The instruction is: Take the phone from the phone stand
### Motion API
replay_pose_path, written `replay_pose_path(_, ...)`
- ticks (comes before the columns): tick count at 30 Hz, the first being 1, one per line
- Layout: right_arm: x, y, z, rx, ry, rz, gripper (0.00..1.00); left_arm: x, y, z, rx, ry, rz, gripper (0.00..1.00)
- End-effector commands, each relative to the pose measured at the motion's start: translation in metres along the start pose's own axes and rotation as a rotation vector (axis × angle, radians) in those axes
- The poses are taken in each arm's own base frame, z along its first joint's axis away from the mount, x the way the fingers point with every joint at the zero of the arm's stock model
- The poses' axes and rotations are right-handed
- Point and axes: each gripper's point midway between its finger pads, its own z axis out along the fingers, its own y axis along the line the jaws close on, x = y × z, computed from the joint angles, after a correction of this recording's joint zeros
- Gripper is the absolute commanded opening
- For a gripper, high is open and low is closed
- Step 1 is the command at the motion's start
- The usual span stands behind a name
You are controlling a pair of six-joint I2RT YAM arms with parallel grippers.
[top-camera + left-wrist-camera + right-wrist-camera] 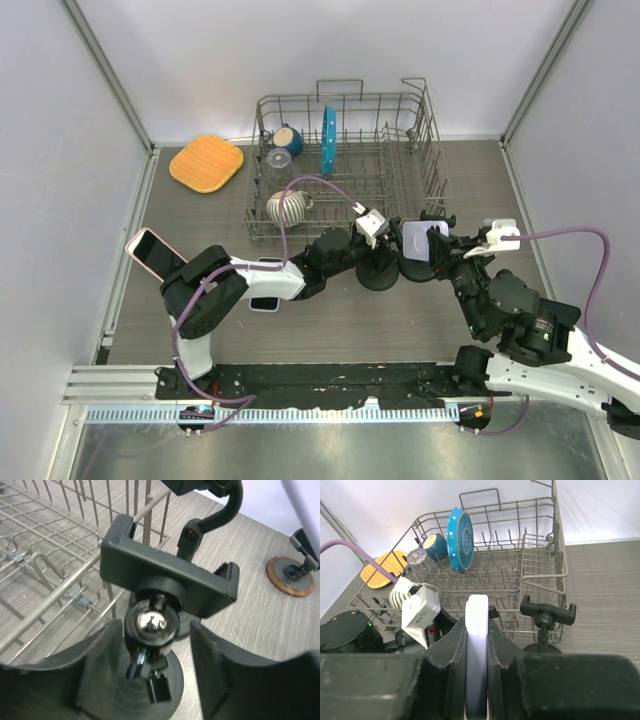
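My right gripper (pixel 476 630) is shut on the phone (pixel 477 645), a pale lavender slab held on edge between the fingers. From above, the phone (pixel 422 238) shows at that gripper's (pixel 438 246) tip, in front of the rack. In the left wrist view the phone stand (pixel 165 577) is a black clamp on a chrome ball joint (pixel 151 622), and the clamp holds nothing. My left gripper (pixel 155 645) stands open astride the stand's neck over its round base (pixel 150 690), with a gap showing on the right side.
A second black stand (pixel 547 614) with an empty clamp stands to the right. The wire dish rack (pixel 430 150) behind holds a blue plate (pixel 328 140), a mug and a glass. An orange cloth (pixel 206 162) and a pink phone (pixel 152 253) lie to the left. A wooden disc (pixel 290 576) lies on the table.
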Motion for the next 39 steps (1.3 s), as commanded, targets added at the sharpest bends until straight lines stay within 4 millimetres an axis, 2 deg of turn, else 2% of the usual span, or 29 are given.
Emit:
replay_pose_path(1,-0.033,0.004,-0.005,-0.035,-0.058,0.085,0.01,-0.050,-0.004,-0.022,-0.025,-0.132,0.003,0.70)
replay_pose_path(2,-0.032,0.006,-0.004,-0.039,-0.053,0.085,0.01,-0.064,-0.004,-0.029,-0.035,-0.161,0.008,0.73)
replay_pose_path(4,-0.034,0.008,-0.005,-0.052,-0.047,0.087,0.01,-0.065,-0.002,-0.039,-0.052,-0.160,0.017,0.81)
replay_pose_path(5,-0.033,0.011,-0.004,-0.054,-0.039,0.082,0.01,-0.081,-0.004,-0.048,-0.050,-0.190,0.020,0.83)
replay_pose_path(8,-0.034,0.015,-0.003,-0.054,-0.024,0.127,0.01,-0.079,0.002,-0.072,-0.100,-0.176,0.021,0.90)
replay_pose_path(9,-0.030,0.021,-0.001,-0.059,-0.006,0.140,0.01,-0.097,0.000,-0.087,-0.104,-0.218,0.023,0.92)
replay_pose_path(10,-0.031,0.027,0.000,-0.072,0.001,0.151,0.01,-0.087,0.002,-0.098,-0.117,-0.201,0.036,0.94)
replay_pose_path(11,-0.027,0.035,0.002,-0.094,0.018,0.150,0.01,-0.087,-0.001,-0.106,-0.123,-0.204,0.053,0.95)
replay_pose_path(12,-0.019,0.044,0.006,-0.096,0.045,0.142,0.01,-0.100,0.000,-0.123,-0.152,-0.232,0.067,0.96)
replay_pose_path(14,-0.016,0.057,0.011,-0.111,0.075,0.128,0.01,-0.083,-0.004,-0.139,-0.167,-0.170,0.141,0.97)
replay_pose_path(15,-0.003,0.066,0.017,-0.104,0.114,0.087,0.01,-0.088,0.000,-0.153,-0.210,-0.183,0.158,0.98)
replay_pose_path(16,-0.008,0.073,0.019,-0.111,0.120,0.106,0.01,-0.088,-0.001,-0.161,-0.219,-0.177,0.202,0.98)
replay_pose_path(19,0.004,0.091,0.028,-0.108,0.170,0.109,0.01,-0.089,-0.008,-0.185,-0.242,-0.195,0.261,0.98)
replay_pose_path(22,0.015,0.110,0.036,-0.113,0.208,0.129,0.01,-0.090,-0.013,-0.195,-0.243,-0.215,0.280,0.99)
replay_pose_path(26,0.031,0.123,0.045,-0.088,0.245,0.166,0.01,-0.091,-0.020,-0.197,-0.267,-0.215,0.367,0.99)
replay_pose_path(30,0.042,0.129,0.049,-0.052,0.261,0.248,0.01,-0.086,-0.030,-0.194,-0.298,-0.221,0.426,0.99)
replay_pose_path(31,0.044,0.131,0.049,-0.051,0.265,0.264,0.01,-0.091,-0.028,-0.195,-0.330,-0.243,0.419,0.99)
replay_pose_path(32,0.045,0.132,0.050,-0.042,0.266,0.298,0.01,-0.084,-0.028,-0.192,-0.335,-0.229,0.433,0.98)
replay_pose_path(34,0.047,0.135,0.051,-0.046,0.264,0.342,0.01,-0.086,-0.033,-0.191,-0.350,-0.252,0.444,0.98)
replay_pose_path(35,0.048,0.136,0.051,-0.044,0.263,0.369,0.01,-0.080,-0.032,-0.188,-0.365,-0.236,0.456,0.98)
replay_pose_path(39,0.055,0.137,0.050,-0.049,0.263,0.429,0.01,-0.075,-0.038,-0.181,-0.411,-0.226,0.497,0.98)
